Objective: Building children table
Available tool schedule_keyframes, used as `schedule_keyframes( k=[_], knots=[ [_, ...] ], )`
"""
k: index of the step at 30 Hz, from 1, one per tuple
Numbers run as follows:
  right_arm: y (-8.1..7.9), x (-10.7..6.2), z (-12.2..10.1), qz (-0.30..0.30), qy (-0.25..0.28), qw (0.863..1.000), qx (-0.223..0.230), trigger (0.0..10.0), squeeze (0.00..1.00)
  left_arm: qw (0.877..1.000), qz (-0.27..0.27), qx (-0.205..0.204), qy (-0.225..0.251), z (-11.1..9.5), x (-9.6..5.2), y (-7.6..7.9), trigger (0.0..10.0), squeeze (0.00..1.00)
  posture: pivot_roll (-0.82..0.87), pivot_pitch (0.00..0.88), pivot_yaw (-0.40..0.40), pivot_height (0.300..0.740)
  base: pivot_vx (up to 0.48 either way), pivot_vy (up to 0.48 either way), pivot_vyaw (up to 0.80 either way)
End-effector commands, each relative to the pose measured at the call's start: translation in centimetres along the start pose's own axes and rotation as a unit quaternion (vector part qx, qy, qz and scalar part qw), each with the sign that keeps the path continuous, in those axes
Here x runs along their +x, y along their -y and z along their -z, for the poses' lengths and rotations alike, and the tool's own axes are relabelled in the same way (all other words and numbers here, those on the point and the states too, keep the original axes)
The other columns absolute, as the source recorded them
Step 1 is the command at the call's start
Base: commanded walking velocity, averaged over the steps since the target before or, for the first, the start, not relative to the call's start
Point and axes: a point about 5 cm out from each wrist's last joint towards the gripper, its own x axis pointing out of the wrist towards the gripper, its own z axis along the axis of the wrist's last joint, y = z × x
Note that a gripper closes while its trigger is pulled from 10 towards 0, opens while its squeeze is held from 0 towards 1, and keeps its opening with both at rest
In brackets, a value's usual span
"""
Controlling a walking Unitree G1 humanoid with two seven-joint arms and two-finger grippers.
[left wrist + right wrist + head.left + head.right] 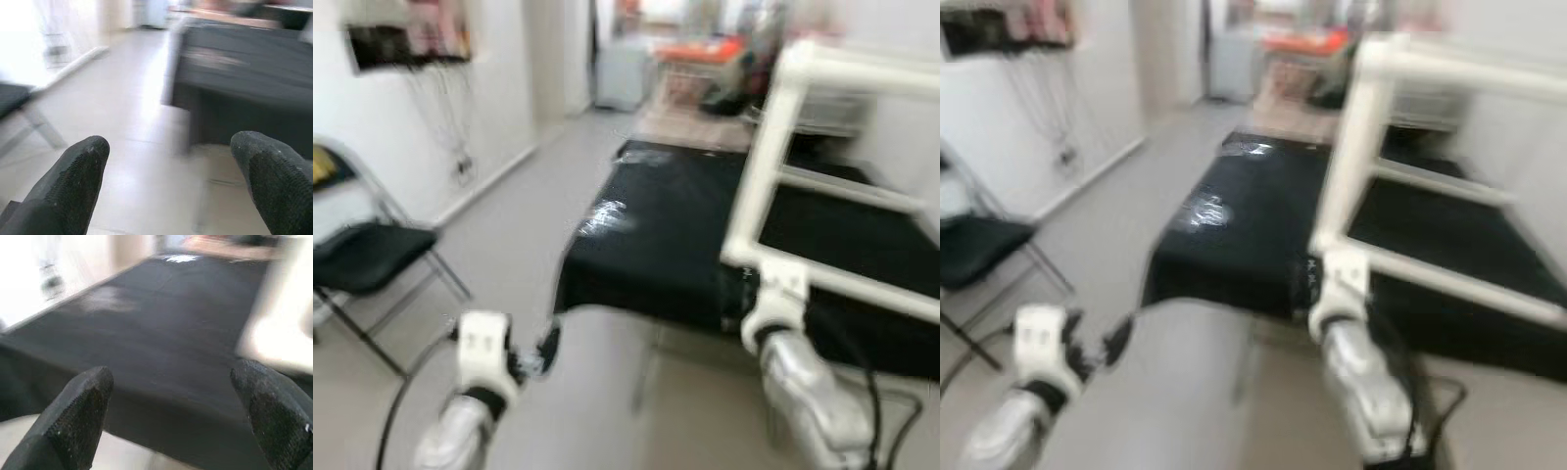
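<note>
Both grippers are spread open with nothing in them: left gripper (170,149) over bare floor, right gripper (173,382) at the black-covered table (656,235). The white table frame (759,176) stands tilted over that table. It looks stiff, light and probably slick, so I'd grab a rail. Everything's too blurry to read any labels.

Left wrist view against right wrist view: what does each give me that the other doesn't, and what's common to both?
Left wrist view: the left gripper, jaws apart, looks low across bare floor toward the side of the black table, with a folding chair off to one side. Right wrist view: the right gripper, jaws apart, looks over the table's top, with the blurred white frame at the picture's edge. Both: the black table, nothing between the jaws, and motion blur.
</note>
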Motion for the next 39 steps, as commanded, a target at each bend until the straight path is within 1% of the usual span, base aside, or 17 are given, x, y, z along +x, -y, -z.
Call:
schedule_keyframes(
  k=[1, 6, 30, 36, 38, 39],
  knots=[
    [-0.4, 0.3, -1.0, -0.010, 0.018, 1.000, 0.000, 10.0, 0.00, 1.000, 0.000, 0.007, 0.011, -0.4, 0.3, 0.1, 10.0, 0.00, 0.03, 0.048, -0.073, 0.740, 0.368, 0.000, 0.00],
    [-0.4, 0.4, -0.9, -0.012, 0.016, 1.000, -0.002, 10.0, 0.00, 1.000, 0.004, 0.016, 0.007, -0.3, 0.5, 0.2, 10.0, 0.00, 0.03, 0.046, -0.074, 0.740, 0.074, 0.000, 0.00],
    [-0.4, 0.7, -0.6, -0.010, 0.009, 1.000, 0.012, 10.0, 0.00, 1.000, 0.006, 0.018, 0.010, -0.1, 0.7, 0.2, 10.0, 0.00, 0.03, 0.049, -0.067, 0.740, 0.000, 0.000, 0.00],
    [0.0, 0.9, -0.9, -0.002, 0.021, 1.000, 0.016, 10.0, 0.00, 1.000, 0.007, 0.021, 0.014, -0.3, 0.8, 0.1, 10.0, 0.00, 0.04, 0.051, -0.068, 0.740, 0.000, 0.000, 0.00],
    [0.2, 0.9, -1.1, 0.002, 0.025, 1.000, 0.014, 10.0, 0.00, 1.000, 0.008, 0.022, 0.016, -0.5, 0.9, 0.0, 10.0, 0.00, 0.04, 0.050, -0.069, 0.740, 0.000, 0.000, 0.00],
    [0.7, 1.0, -1.3, 0.003, 0.030, 0.999, 0.013, 10.0, 0.00, 0.999, 0.016, 0.021, 0.021, -0.7, 1.0, 0.1, 10.0, 0.00, 0.04, 0.051, -0.068, 0.740, 0.000, 0.000, 0.00]
  ],
)
